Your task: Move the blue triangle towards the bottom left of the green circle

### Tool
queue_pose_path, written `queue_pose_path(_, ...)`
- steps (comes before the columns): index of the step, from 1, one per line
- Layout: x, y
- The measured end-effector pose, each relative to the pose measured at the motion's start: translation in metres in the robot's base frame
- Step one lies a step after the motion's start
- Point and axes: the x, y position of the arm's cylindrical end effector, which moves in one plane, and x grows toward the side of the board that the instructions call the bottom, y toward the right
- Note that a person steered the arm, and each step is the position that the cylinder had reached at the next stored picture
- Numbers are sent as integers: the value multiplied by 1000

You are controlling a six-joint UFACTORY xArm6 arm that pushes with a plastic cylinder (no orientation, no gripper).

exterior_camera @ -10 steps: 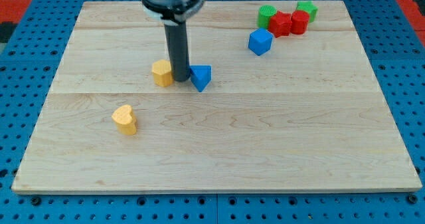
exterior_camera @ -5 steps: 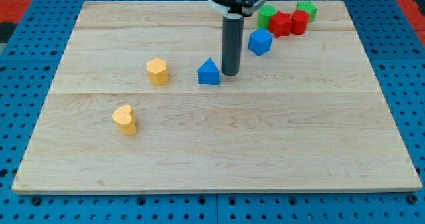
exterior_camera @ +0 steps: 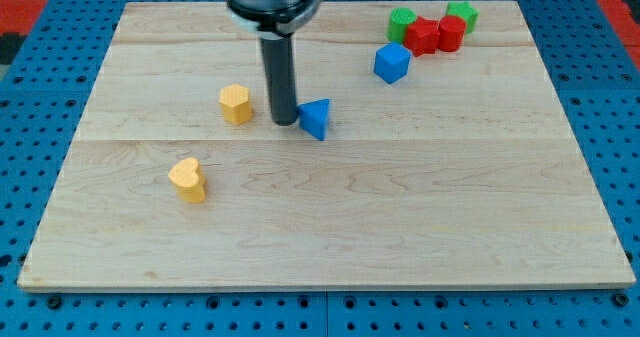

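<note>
The blue triangle (exterior_camera: pixel 316 117) lies near the middle of the table (exterior_camera: pixel 320 227), slightly toward the view's top, well apart from the green circle (exterior_camera: pixel 402 21), which sits near the view's top right corner. The triangle still has to travel up and to the view's right to reach the spot at the circle's bottom left.

The main risk is the blue cube (exterior_camera: pixel 392 63), which sits close to that very spot: a straight push could drive the triangle into the cube and shove it into the red blocks (exterior_camera: pixel 433 34) crowded against the circle, and these could in turn knock the circle, so the target itself would shift. A second risk is the triangle's slanted sides: an off-centre push would probably spin it or let it slip off the rod instead of sliding true.

The arm has no jaws to open or close, only a rod. The rod's tip (exterior_camera: pixel 284 123) stands on the table just at the triangle's left side in the view, touching it or nearly so, between it and the yellow hexagon (exterior_camera: pixel 236 105). From there a push would send the triangle rightward. A yellow heart (exterior_camera: pixel 188 179) lies apart, toward the view's bottom left, and a green block (exterior_camera: pixel 462 15) sits behind the reds
</note>
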Motion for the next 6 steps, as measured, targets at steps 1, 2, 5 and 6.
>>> queue_pose_path(1, 11, 9)
queue_pose_path(2, 30, 9)
queue_pose_path(5, -31, 133)
queue_pose_path(6, -39, 105)
